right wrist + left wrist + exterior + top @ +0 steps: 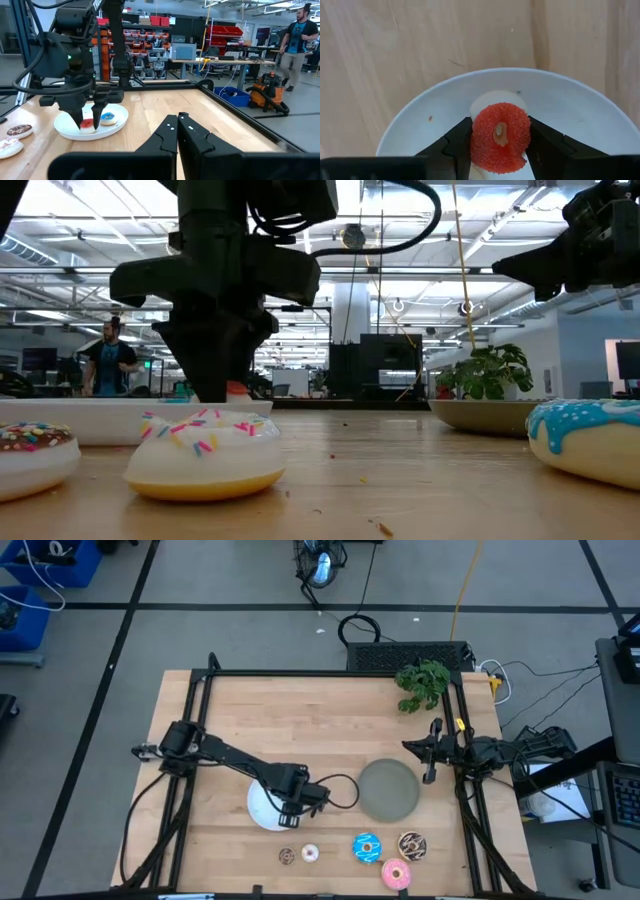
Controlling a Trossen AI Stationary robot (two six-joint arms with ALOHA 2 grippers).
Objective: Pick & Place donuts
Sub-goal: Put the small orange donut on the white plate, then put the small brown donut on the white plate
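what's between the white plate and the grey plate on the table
In the high view, the left gripper and its looping black cable lie over the gap between the white plate and grey plate; no donut sits there, only bare wood.

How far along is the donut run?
Done: a small blue donut lies on the white plate. In hand: the left claw grips a red donut over that plate. Left: five on the table, brown, whitish, blue, pink, chocolate. The right claw waits shut beside the grey plate.
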